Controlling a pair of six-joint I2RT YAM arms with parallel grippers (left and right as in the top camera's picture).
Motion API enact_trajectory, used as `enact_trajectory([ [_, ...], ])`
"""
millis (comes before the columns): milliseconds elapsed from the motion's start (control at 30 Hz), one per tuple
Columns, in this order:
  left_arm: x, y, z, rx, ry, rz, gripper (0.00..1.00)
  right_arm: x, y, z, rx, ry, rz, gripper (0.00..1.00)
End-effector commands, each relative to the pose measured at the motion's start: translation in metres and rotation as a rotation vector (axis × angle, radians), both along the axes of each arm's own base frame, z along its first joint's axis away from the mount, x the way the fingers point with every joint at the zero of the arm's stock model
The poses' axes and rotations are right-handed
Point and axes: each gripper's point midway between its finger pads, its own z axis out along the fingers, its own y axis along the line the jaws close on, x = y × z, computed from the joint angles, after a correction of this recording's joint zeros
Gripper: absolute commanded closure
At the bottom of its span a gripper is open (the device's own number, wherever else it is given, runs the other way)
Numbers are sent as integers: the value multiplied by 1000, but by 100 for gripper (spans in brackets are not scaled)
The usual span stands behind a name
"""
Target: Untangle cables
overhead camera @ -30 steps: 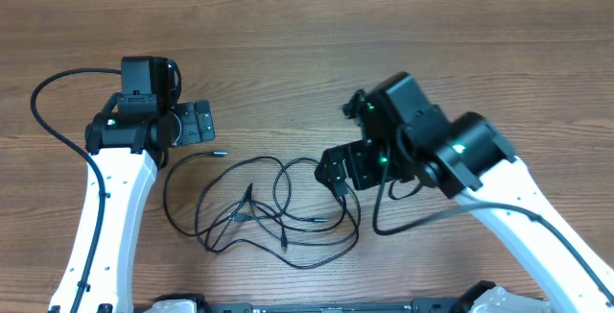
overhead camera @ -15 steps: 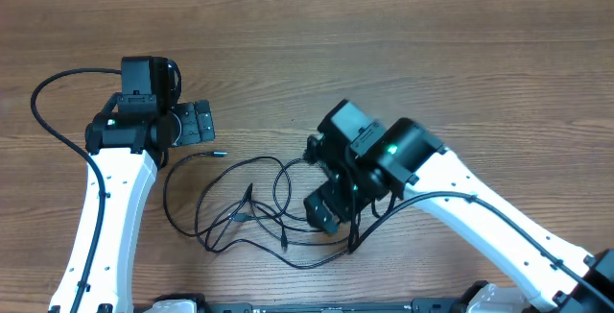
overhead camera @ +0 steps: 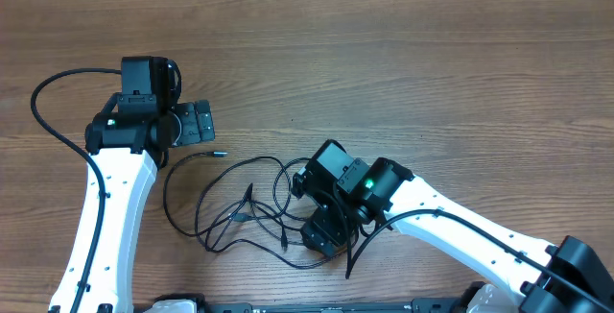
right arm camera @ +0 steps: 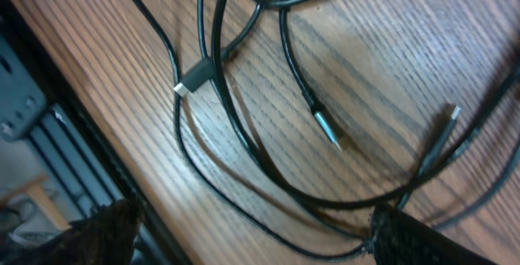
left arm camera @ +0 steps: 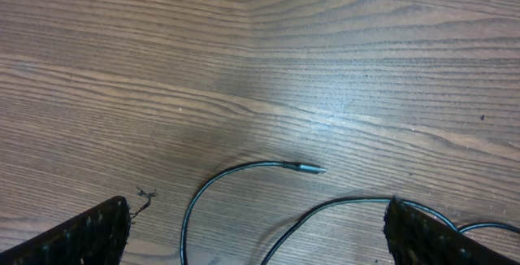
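Several thin black cables point(overhead camera: 251, 212) lie in a loose tangle on the wooden table, at the front middle. One plug end point(overhead camera: 217, 155) points right, past my left gripper point(overhead camera: 199, 121), which is open and empty, up and left of the tangle. In the left wrist view that plug point(left arm camera: 309, 168) lies on bare wood ahead of the open fingers point(left arm camera: 258, 231). My right gripper point(overhead camera: 322, 235) is open, low over the tangle's right front side. The right wrist view shows crossing strands point(right arm camera: 244, 135) and small plugs point(right arm camera: 192, 79) between its open fingers point(right arm camera: 260, 236).
The table's front edge and a black base rail point(overhead camera: 317, 306) run just in front of the right gripper; they also show in the right wrist view point(right arm camera: 49, 135). A thick black robot wire point(overhead camera: 40, 102) loops left of the left arm. Another point(overhead camera: 357, 251) hangs under the right arm.
My right arm has swung left and toward the front edge, coming down over the right side of the tangle. The left arm and the cables have not visibly moved.
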Motion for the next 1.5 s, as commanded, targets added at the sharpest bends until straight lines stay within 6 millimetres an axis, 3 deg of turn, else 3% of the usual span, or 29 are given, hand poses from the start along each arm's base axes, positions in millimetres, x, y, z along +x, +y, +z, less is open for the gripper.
enact_trajectory([
  [0,0,0,1,-15,-8,20,0,-3,-2,-13,3,-33,94,12],
  [300,0,0,1,-15,-8,20,1,5,7,-37,77,-150,226,16],
  [533,0,0,1,-15,-8,20,1,2,-1,-50,56,-155,238,23],
  [567,0,0,1,-15,-8,20,0,1,-3,-52,53,-151,239,26],
  [600,0,0,1,-15,-8,20,0,0,-4,-53,50,-151,243,36],
  [633,0,0,1,-15,-8,20,0,0,-6,-55,43,-157,257,60],
  [767,0,0,1,-15,-8,20,1,0,-5,-55,46,-160,258,86],
  [867,0,0,1,-15,-8,20,0,3,-7,-56,33,-173,253,96],
  [1100,0,0,1,-15,-8,20,1,4,-5,-54,35,-161,214,96],
  [1267,0,0,1,-15,-8,20,1,8,0,-33,24,-130,154,96],
  [1467,0,0,1,-15,-8,20,0,18,11,35,20,-127,154,96],
])
